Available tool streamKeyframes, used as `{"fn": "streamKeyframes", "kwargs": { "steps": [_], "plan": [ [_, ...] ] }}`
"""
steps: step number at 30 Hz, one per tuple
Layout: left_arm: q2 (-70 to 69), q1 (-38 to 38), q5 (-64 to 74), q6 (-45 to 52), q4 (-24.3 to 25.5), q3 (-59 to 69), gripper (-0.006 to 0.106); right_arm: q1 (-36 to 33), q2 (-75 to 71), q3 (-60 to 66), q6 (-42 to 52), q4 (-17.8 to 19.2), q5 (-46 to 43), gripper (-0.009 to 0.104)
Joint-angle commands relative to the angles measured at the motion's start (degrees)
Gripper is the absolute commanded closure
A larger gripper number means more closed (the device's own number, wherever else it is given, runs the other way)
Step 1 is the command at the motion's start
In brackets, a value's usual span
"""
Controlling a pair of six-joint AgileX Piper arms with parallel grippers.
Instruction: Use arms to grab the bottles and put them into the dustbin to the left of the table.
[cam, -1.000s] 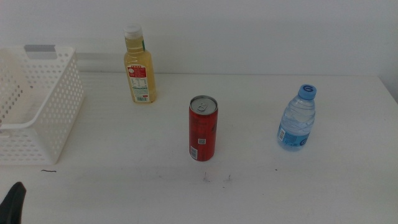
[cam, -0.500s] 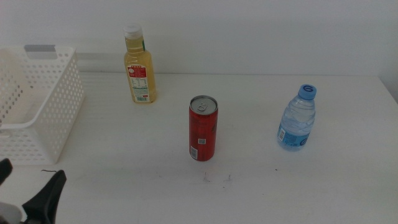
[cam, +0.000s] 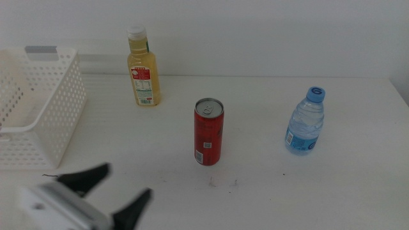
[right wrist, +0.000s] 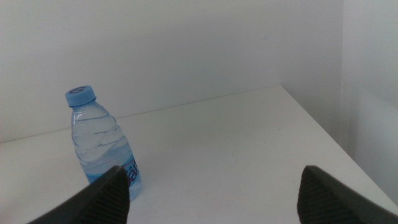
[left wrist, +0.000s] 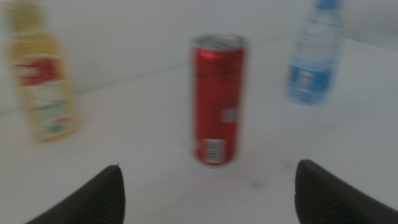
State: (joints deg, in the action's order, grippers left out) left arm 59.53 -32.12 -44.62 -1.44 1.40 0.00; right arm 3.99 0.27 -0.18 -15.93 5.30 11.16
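White housing, dark pincer point(cam: 118, 195) jaws

Holds, across a flat white table point(cam: 268, 191) with a few small dark marks near its front edge, a slim red can point(cam: 208, 131) standing upright about mid-surface. Carries, behind and left of that can, a yellow-liquid bottle point(cam: 142, 68) with a white cap, upright close to the back wall, and, right of the can, a small clear water bottle point(cam: 306, 121) with blue cap and label, also upright. Bears, far left of the can, a white perforated basket point(cam: 38, 112) with a grey strip on its rim.
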Motion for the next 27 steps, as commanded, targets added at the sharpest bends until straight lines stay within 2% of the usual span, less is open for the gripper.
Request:
{"fn": "streamKeyframes", "kwargs": {
  "steps": [1, 5, 13, 20, 25, 27],
  "plan": [
    [8.9, -3.8, -12.7, -0.5, -1.0, 0.0, 0.007, 0.3, -0.3, 0.2, 0.3, 0.5, -0.7, 0.005],
    [19.9, -5.0, -25.3, -0.4, -0.3, 0.0, 0.007, 0.3, -0.3, 0.2, 0.3, 0.5, -0.7, 0.005],
    [24.6, -5.0, -25.3, -1.9, -1.0, 0.0, 0.007, 0.3, -0.3, 0.2, 0.3, 0.5, -0.7, 0.005],
    [24.6, -5.0, -25.3, -2.0, -5.0, 0.0, 0.007, 0.3, -0.3, 0.2, 0.3, 0.5, -0.7, 0.005],
    [24.6, -5.0, -25.3, -3.2, -4.7, -3.0, 0.007, 0.3, -0.3, 0.2, 0.3, 0.5, -0.7, 0.005],
    [25.3, -5.0, -19.3, -2.0, -4.7, -6.4, 0.007, 0.3, -0.3, 0.2, 0.3, 0.5, -0.7, 0.005]
  ]
}}
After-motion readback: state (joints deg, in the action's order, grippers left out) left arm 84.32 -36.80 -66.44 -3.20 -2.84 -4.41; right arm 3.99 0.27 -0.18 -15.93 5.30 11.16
